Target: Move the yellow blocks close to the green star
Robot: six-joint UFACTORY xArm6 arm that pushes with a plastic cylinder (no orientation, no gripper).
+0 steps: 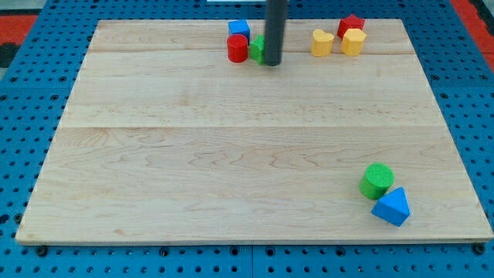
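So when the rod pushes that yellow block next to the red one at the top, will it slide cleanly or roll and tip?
The yellow block looks squat and flat-sided, so it would probably slide rather than roll. The wooden board seems smooth, so little drag is likely. It appears to touch the red block, so a push from below would likely shove both. My tip is off to its left.

Wooden board (231,154) on blue pegboard (31,93). Near top centre: my tip (272,63) down just right of a green block (256,49), mostly hidden, shape unclear. Red cylinder (237,49) touching its left; blue block (239,28) behind. Upper right: yellow heart (322,42), yellow hexagon (353,42), red star (351,25) clustered. Lower right: green cylinder (377,181) against blue triangle (392,207).
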